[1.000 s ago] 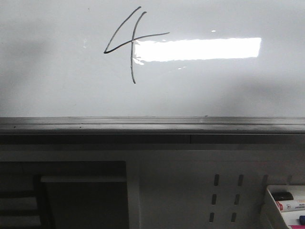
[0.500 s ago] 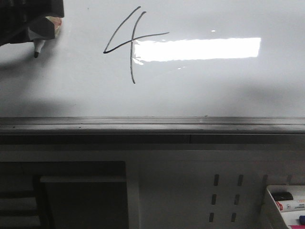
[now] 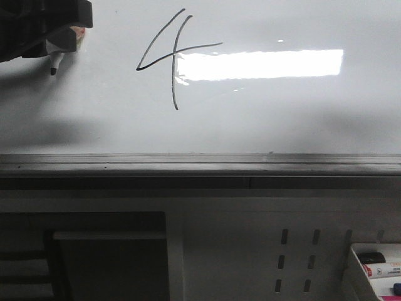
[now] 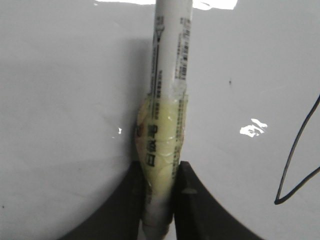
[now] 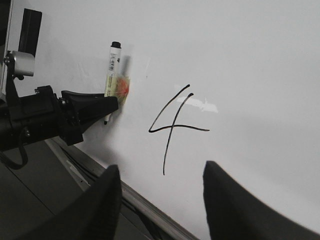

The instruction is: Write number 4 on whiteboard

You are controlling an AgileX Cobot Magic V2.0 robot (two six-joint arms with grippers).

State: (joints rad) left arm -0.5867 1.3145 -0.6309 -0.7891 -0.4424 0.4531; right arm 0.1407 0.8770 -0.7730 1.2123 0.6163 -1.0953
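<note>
A: What takes up the most room?

B: The whiteboard [image 3: 301, 119]. It fills the upper half of the front view, glossy, with a bright strip of reflected light, and its dark grey edge rail [image 3: 200, 164] runs the full width below. Under the rail sits a grey perforated panel [image 3: 294, 263], and a tray [image 3: 376, 271] with markers shows at the lower right corner.

A: Where is the number 4 [image 3: 173, 56]?

B: On the board's upper part, left of centre, thin black slanted strokes with an open top. Bare board lies on every side of it, widest toward the right.

A: And the pincers?

B: The left pincer [image 4: 159, 200] is clamped on a white marker [image 4: 167, 90], its fingers pressing a yellowish tape wrap around the barrel. In the front view it sits at the upper left corner, well apart from the digit, the black tip pointing down. Whether the tip touches the board, I cannot tell. The right pincer [image 5: 159, 200] stands wide apart, holding nothing, facing the board.

A: Any readable writing?

B: The marker barrel carries a barcode and small print, too fine to read.
</note>
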